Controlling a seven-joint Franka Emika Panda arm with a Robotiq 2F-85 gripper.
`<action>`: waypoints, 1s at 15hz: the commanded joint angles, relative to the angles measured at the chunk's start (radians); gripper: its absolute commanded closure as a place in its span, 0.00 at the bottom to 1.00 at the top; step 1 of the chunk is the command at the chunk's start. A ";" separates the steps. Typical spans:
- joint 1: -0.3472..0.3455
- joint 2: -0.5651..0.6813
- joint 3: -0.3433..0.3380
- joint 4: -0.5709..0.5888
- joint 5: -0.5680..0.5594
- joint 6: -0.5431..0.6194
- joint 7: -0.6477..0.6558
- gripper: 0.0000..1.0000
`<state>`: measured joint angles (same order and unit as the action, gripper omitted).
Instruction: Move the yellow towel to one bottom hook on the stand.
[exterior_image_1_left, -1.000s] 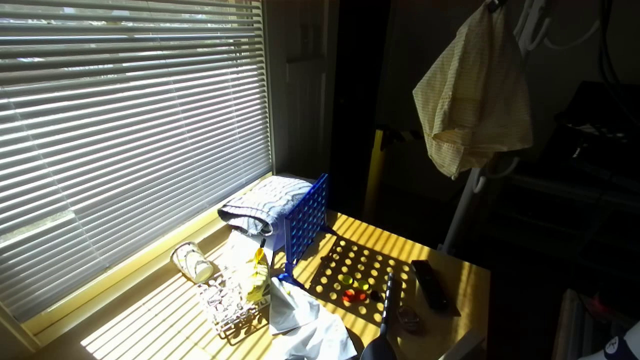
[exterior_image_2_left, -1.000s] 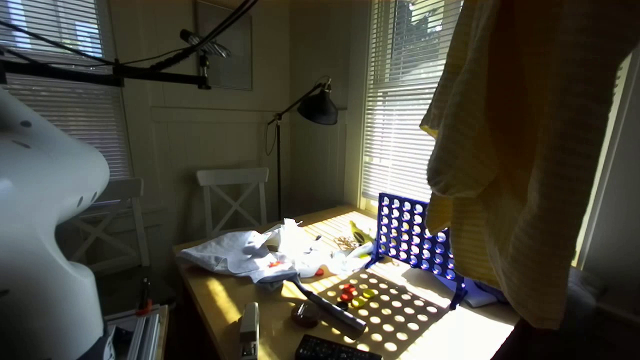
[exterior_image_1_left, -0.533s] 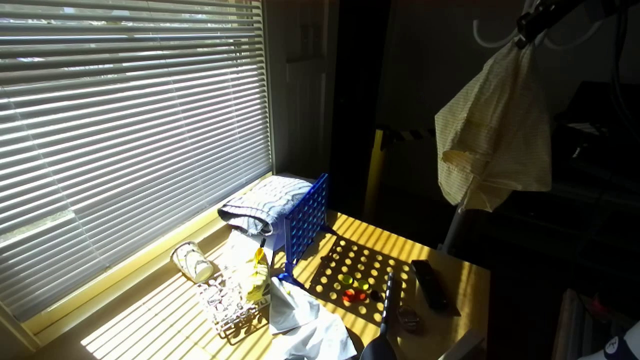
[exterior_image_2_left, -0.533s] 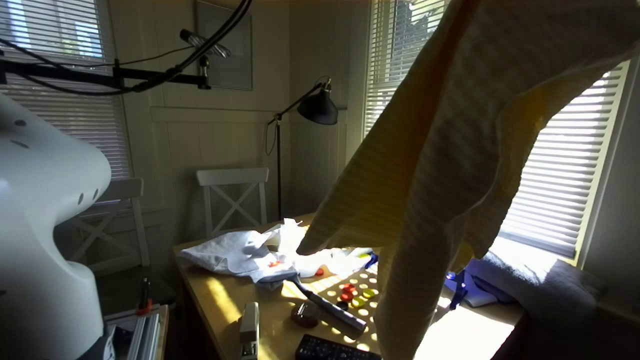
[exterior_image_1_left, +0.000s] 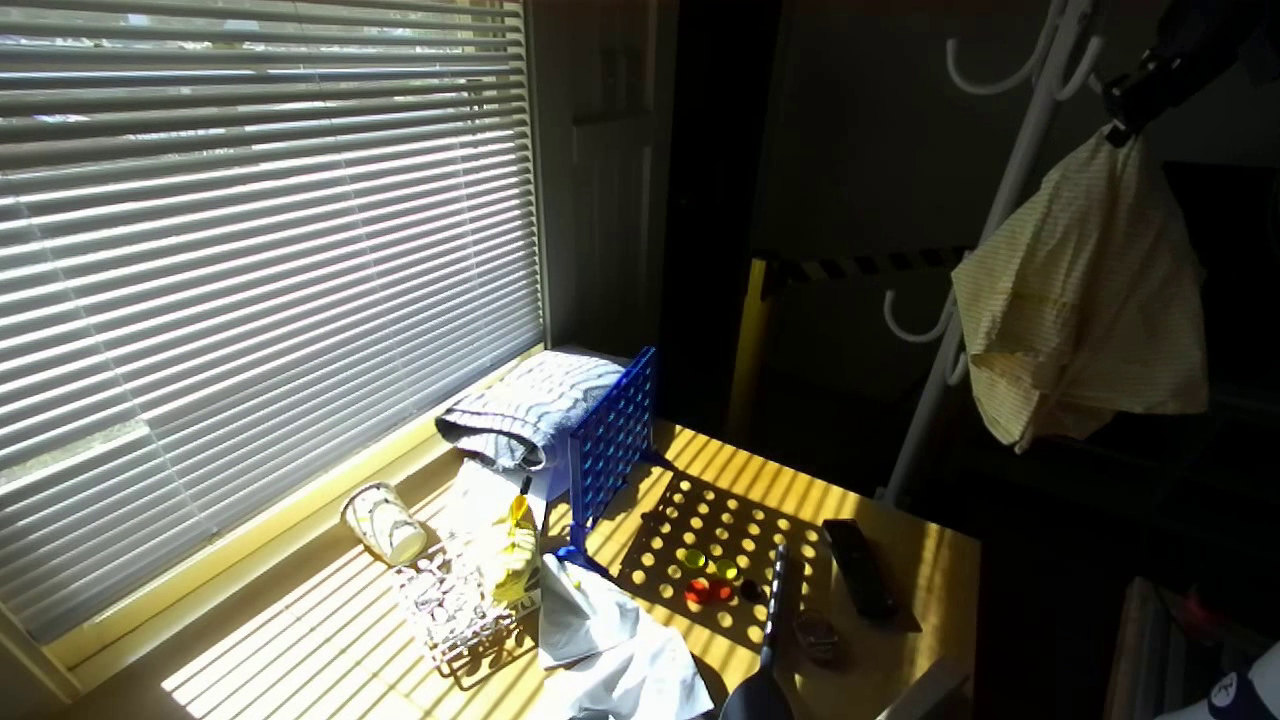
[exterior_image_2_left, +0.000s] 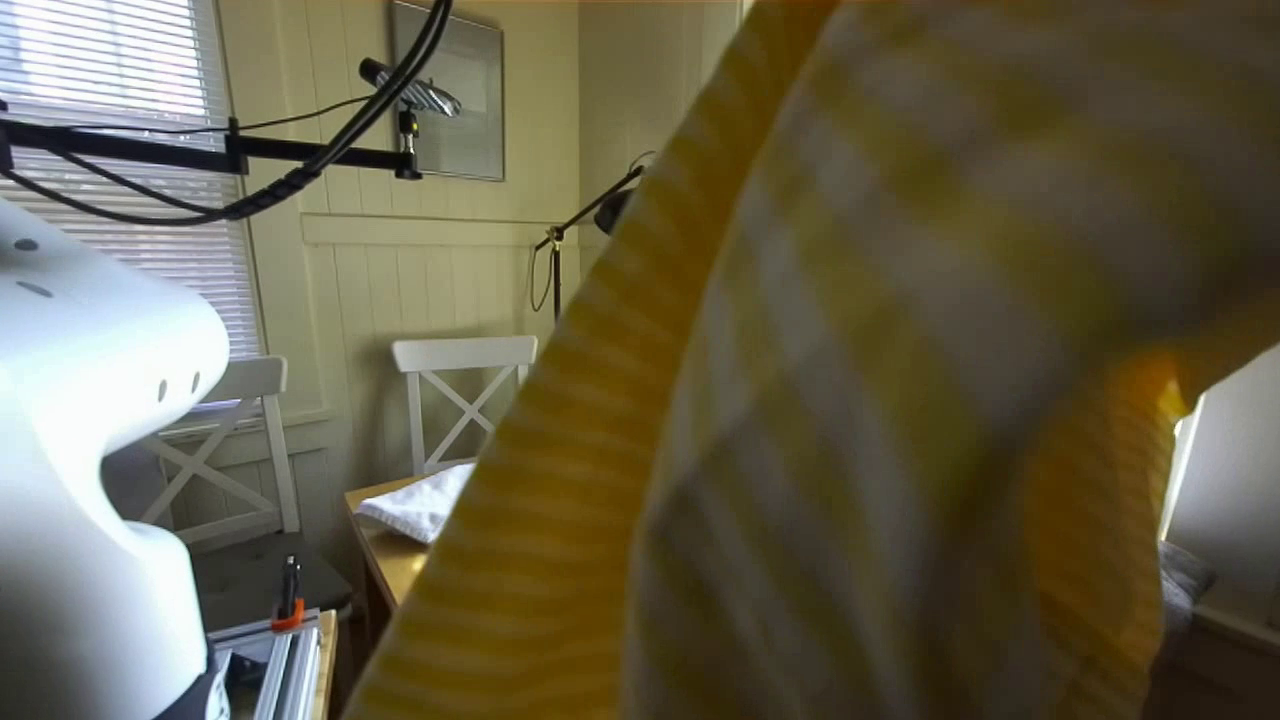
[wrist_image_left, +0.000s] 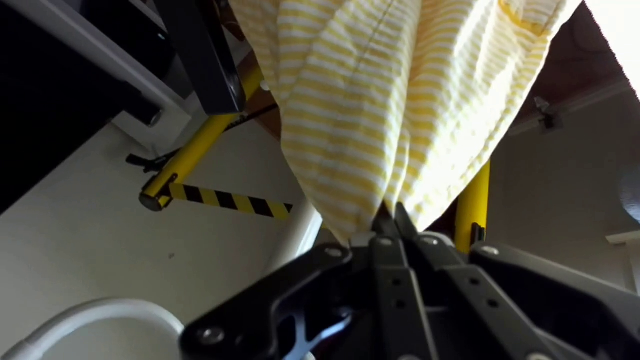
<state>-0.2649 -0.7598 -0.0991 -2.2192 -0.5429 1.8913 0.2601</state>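
Note:
A yellow-and-white striped towel (exterior_image_1_left: 1090, 300) hangs in the air from my gripper (exterior_image_1_left: 1120, 130). In the wrist view the gripper (wrist_image_left: 392, 215) is shut on the towel's gathered top (wrist_image_left: 350, 115). In an exterior view the towel (exterior_image_2_left: 850, 420) fills much of the picture, close to the camera, and the gripper is out of view there. The white stand (exterior_image_1_left: 1010, 190) leans behind and left of the towel. Its bottom hook (exterior_image_1_left: 915, 330) shows just left of the towel; another low hook is partly covered. Upper hooks (exterior_image_1_left: 990, 85) are left of the gripper. The pole (wrist_image_left: 300, 232) shows in the wrist view.
A wooden table (exterior_image_1_left: 945, 570) holds a blue game frame (exterior_image_1_left: 612, 440), a remote (exterior_image_1_left: 858, 570), a white cloth (exterior_image_1_left: 620, 640) and a wire basket (exterior_image_1_left: 460, 620). A yellow post (exterior_image_1_left: 750, 340) with striped tape (exterior_image_1_left: 870, 265) stands behind. The white robot arm (exterior_image_2_left: 90, 450) is at one side.
The gripper and towel have moved right and down in an exterior view, uncovering the pole and bottom hook. In an exterior view the towel now spreads left and hides most of the table.

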 joint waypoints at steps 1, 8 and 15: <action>-0.016 -0.014 -0.035 -0.041 0.008 0.030 -0.020 1.00; -0.036 0.042 -0.060 -0.051 0.000 0.109 0.001 1.00; -0.048 0.142 -0.080 -0.052 0.025 0.250 0.003 1.00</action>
<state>-0.2979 -0.6644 -0.1755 -2.2758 -0.5395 2.0749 0.2632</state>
